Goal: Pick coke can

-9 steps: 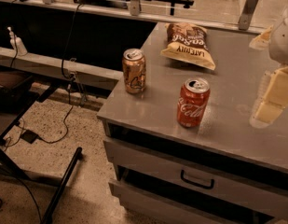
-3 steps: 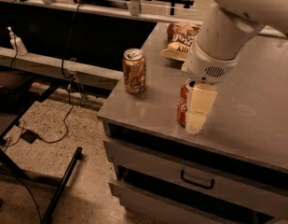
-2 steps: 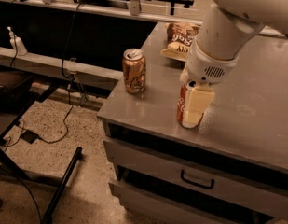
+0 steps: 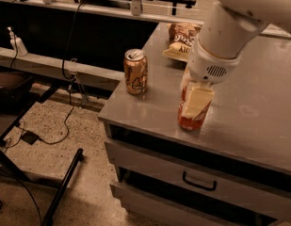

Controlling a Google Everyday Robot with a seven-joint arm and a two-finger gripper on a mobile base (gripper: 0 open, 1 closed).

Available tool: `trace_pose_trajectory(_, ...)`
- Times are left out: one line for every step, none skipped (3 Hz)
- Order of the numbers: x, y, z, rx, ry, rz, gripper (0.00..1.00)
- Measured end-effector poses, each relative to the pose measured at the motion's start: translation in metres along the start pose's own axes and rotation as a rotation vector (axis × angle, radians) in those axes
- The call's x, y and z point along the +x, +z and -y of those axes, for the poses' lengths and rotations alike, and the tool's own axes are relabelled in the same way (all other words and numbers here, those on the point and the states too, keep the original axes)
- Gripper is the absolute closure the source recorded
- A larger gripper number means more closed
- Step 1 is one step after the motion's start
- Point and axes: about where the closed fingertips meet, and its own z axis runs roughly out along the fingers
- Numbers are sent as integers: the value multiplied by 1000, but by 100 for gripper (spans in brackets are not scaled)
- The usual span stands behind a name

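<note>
The red coke can [image 4: 187, 122] stands upright on the grey cabinet top [image 4: 258, 117] near its front edge. My gripper [image 4: 195, 108] has come down from above over the can, and its cream-coloured part covers most of the can's front and top. Only the can's left edge and red base show. The can still rests on the cabinet top. The white arm [image 4: 220, 36] rises up and to the right from the gripper.
A tan-gold can [image 4: 135, 71] stands to the left of the coke can near the cabinet's left edge. A chip bag [image 4: 181, 41] lies behind. Drawers with a black handle [image 4: 199, 182] are below. Cables [image 4: 51, 135] and a black stand [image 4: 60, 187] are on the floor at left.
The arm swung in from the right and the gripper dropped over the coke can. In the last second it began to close on the can. The can has not moved.
</note>
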Motion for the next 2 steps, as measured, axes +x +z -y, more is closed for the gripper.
trace_pose_trajectory(-8,-32,3,32,-22,70,99)
trace_pose_trajectory(-8,-65,6,66,-27,180,100)
